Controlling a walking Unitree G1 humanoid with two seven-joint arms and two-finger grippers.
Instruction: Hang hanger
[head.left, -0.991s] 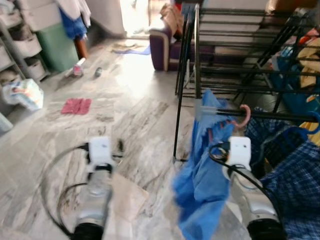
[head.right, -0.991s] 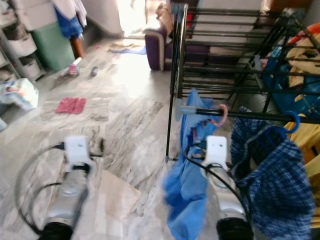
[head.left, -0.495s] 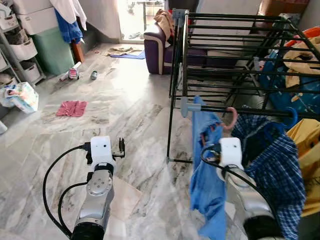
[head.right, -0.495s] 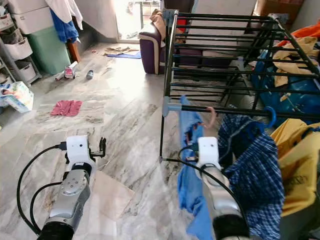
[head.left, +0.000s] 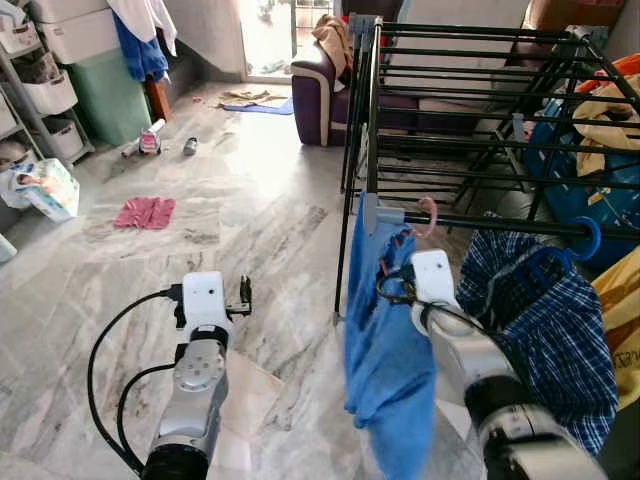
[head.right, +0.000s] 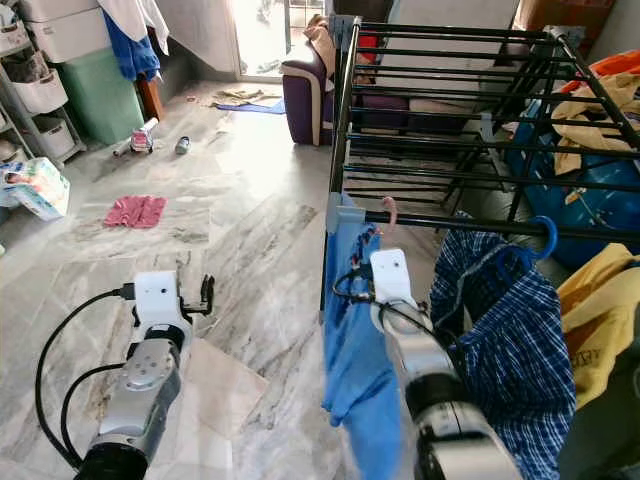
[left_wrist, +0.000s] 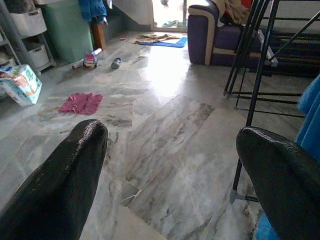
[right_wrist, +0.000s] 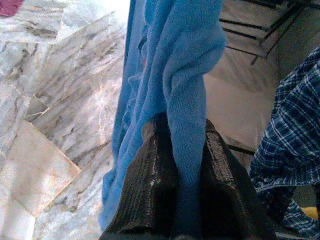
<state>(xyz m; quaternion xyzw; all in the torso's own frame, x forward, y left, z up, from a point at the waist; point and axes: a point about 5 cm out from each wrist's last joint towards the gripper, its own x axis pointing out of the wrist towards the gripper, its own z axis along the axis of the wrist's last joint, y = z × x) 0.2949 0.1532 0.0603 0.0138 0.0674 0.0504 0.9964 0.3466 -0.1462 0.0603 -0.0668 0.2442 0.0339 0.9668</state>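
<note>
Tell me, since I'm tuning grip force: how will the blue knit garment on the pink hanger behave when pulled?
Probably floppy: the blue knit garment hangs in loose folds below the pink hanger on the rack rail. Likely compressible and stretchy; it bunches between the right gripper fingers. A tug may swing the hanger, since just its hook rests on the rail.

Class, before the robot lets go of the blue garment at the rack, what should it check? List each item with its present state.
1. Pink hook over the rail: ok, it curves over the bar.
2. Right gripper holding the blue garment: ok, fingers pinch the cloth.
3. Hook fully seated on the rail: cannot tell.
4. Room beside the plaid shirt: ok, it hangs apart on its blue hook.
5. Left gripper out of the way: ok, open over the floor.
</note>
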